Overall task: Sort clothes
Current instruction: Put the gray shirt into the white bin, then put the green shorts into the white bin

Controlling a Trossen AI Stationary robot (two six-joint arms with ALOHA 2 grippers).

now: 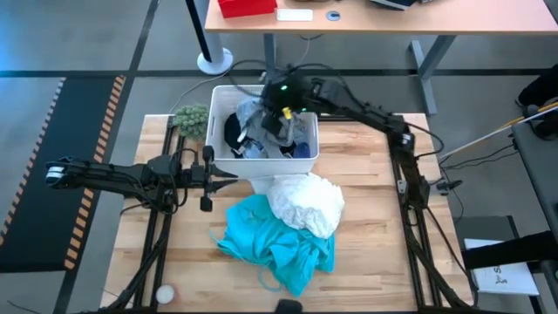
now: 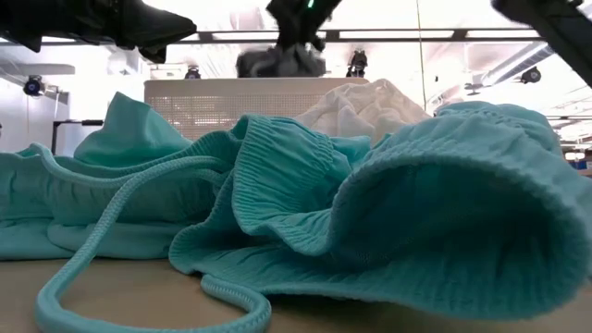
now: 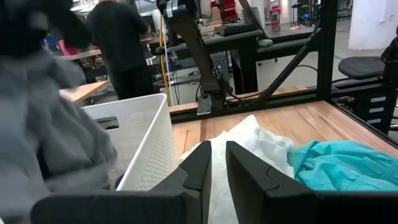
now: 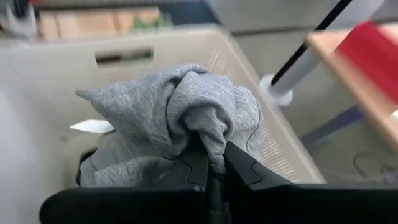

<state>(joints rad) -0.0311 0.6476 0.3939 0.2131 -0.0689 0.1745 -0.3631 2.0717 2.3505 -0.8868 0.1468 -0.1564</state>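
While the right gripper [image 4: 211,163] pinches a grey garment [image 4: 180,118] above the white bin [image 1: 307,159] at upper centre, presumably for dropping in, the left gripper [image 3: 217,163], slightly parted and empty, waits beside teal [image 1: 270,237] and white clothes [image 1: 305,202].

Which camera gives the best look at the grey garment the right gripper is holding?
The right wrist view: the grey garment fills the middle of the frame, bunched between the right gripper fingers above the white bin. The high view shows only a small grey patch over the bin, the low view a distant lump, and the left wrist view a blur.
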